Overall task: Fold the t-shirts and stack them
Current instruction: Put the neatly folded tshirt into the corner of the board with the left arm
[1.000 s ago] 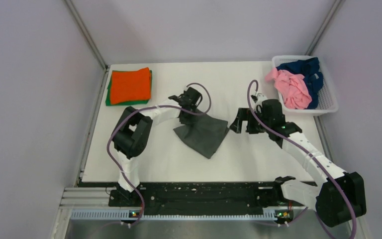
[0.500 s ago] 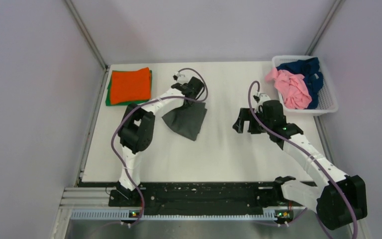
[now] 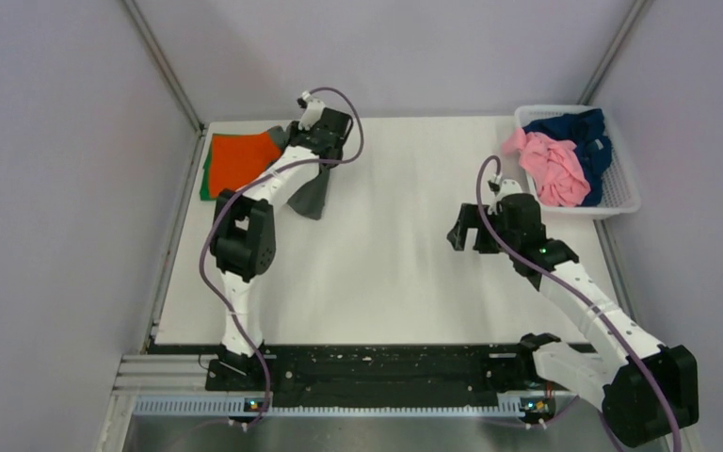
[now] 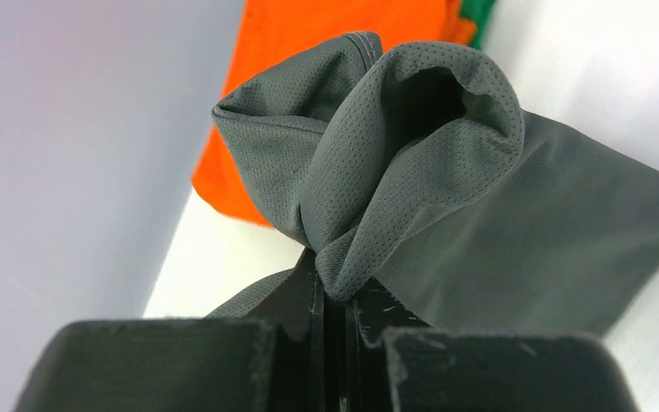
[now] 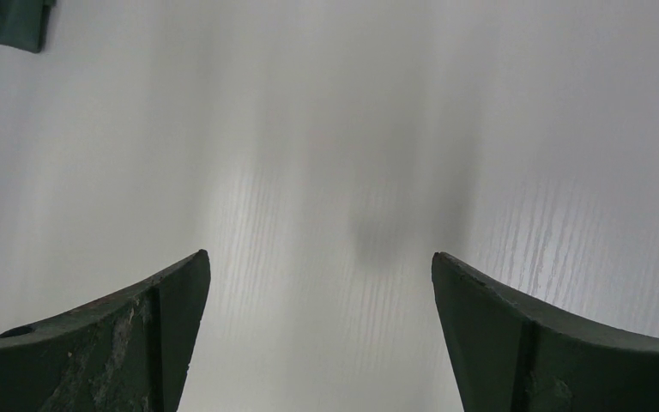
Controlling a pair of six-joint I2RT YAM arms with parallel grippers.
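Table point(image 3: 414, 282): white; only the top view shows it whole.
Basket point(image 3: 624, 202): at 2 o'clock, holding the pink shirt point(image 3: 555, 169) and the navy shirt point(image 3: 579, 127).
Orange shirt point(image 3: 240, 160): at 10 o'clock, folded, lying on the green shirt point(image 3: 205, 191).
Grey shirt point(image 4: 480, 223): hangs bunched at the orange shirt's 3 o'clock edge; its mesh weave shows only from the left wrist.
Left gripper point(image 4: 336, 300): fingers pinched tight on the grey shirt.
Right gripper point(image 5: 317, 266): fingers spread wide, gripping nothing, over bare table at 3 o'clock.

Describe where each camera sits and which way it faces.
Top external: above, behind the bases, facing down at the white table; both arms show.
Left wrist: along the left pincer, shut on the dark grey cloth t-shirt, toward the folded orange cloth t-shirt.
Right wrist: down past the open right pincer at the table.
Top and left wrist share both shirts.
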